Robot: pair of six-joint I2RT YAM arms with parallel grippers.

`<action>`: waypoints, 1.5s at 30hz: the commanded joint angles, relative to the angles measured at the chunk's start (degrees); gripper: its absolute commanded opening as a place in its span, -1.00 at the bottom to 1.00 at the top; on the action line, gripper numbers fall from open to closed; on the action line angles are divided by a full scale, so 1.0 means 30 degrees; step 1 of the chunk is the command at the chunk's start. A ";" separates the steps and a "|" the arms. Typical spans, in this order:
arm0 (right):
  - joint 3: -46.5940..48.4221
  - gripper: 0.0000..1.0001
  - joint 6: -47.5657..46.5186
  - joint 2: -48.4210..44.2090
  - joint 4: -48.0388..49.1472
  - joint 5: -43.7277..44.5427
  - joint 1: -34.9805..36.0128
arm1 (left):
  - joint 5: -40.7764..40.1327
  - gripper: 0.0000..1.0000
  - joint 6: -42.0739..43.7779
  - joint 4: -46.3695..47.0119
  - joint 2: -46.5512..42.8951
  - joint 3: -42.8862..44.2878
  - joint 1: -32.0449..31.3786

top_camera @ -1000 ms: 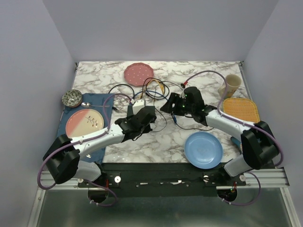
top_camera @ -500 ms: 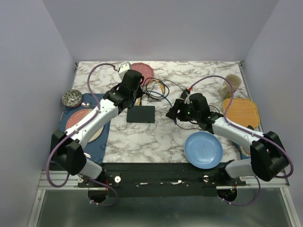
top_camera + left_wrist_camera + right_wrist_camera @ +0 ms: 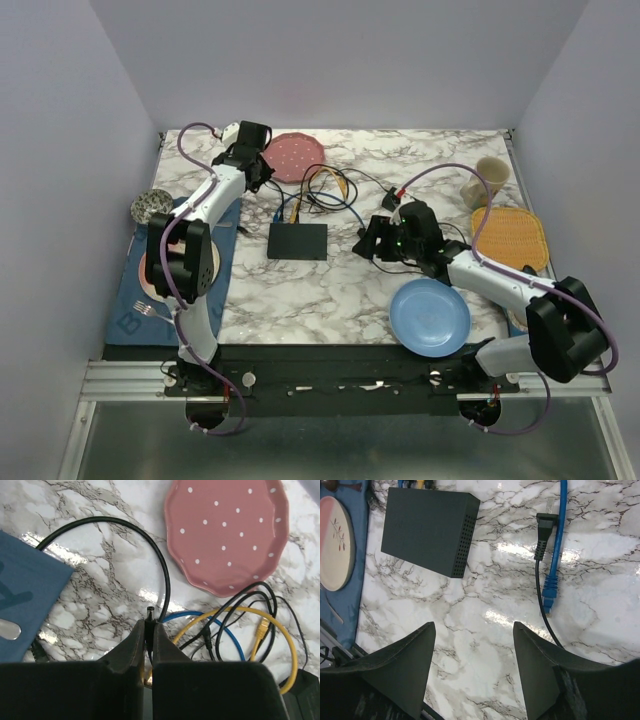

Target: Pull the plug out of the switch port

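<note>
The switch [image 3: 298,241] is a flat matte-black box on the marble, and it also shows in the right wrist view [image 3: 427,527]. Blue and yellow cables sit at its far edge. My left gripper [image 3: 252,148] is at the back left, away from the switch. In the left wrist view it [image 3: 149,624] is shut on a small black barrel plug [image 3: 149,612] with a black cable [image 3: 125,527], held above the marble. My right gripper [image 3: 375,240] is open and empty to the right of the switch, and it also shows in the right wrist view [image 3: 472,630].
A pink dotted plate [image 3: 295,155] lies at the back beside a tangle of yellow, blue and black cables [image 3: 235,625]. A loose blue cable end [image 3: 550,587] and a black plug [image 3: 542,527] lie by the right gripper. A blue plate [image 3: 430,316], cup [image 3: 490,178], orange mat [image 3: 510,232], bowl [image 3: 150,205] and blue placemat [image 3: 130,300] ring the edges.
My left arm has swung from the switch to the back left corner with the black plug in its jaws. The switch is now uncovered. My right gripper has drawn back a little.
</note>
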 commanded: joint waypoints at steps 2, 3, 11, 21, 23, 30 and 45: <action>0.0619 0.44 -0.0216 0.0822 0.0393 -0.0327 -0.0057 | 0.1484 -0.44 -0.0241 -0.0477 0.1714 0.1674 0.0658; 0.0678 0.43 -0.0157 0.0968 0.0422 -0.0357 -0.0057 | 0.1485 -0.31 -0.0155 -0.0477 0.2122 0.1938 0.0688; 0.1700 0.43 0.0135 0.1934 0.0802 -0.0474 -0.0028 | 0.1517 0.97 -0.0649 -0.1240 0.1340 0.1625 0.0746; 0.5715 0.06 0.0166 0.6386 0.0599 -0.1235 0.0148 | 0.1310 0.84 -0.2469 0.2628 -0.7097 -0.9831 -0.0890; 0.6535 0.10 0.0457 0.6973 0.0569 -0.1645 0.0236 | 0.1222 0.83 -0.2497 0.2513 -0.8183 -1.1122 -0.1884; 0.9494 0.28 0.0810 0.9727 -0.0075 -0.3960 0.0938 | 0.0578 0.83 -0.2820 0.2717 -1.1580 -1.4112 -0.3588; 1.3157 0.29 0.2802 1.4265 -0.1569 -0.5308 0.1789 | 0.0108 0.84 -0.2849 0.1486 -1.6301 -1.6662 -0.3619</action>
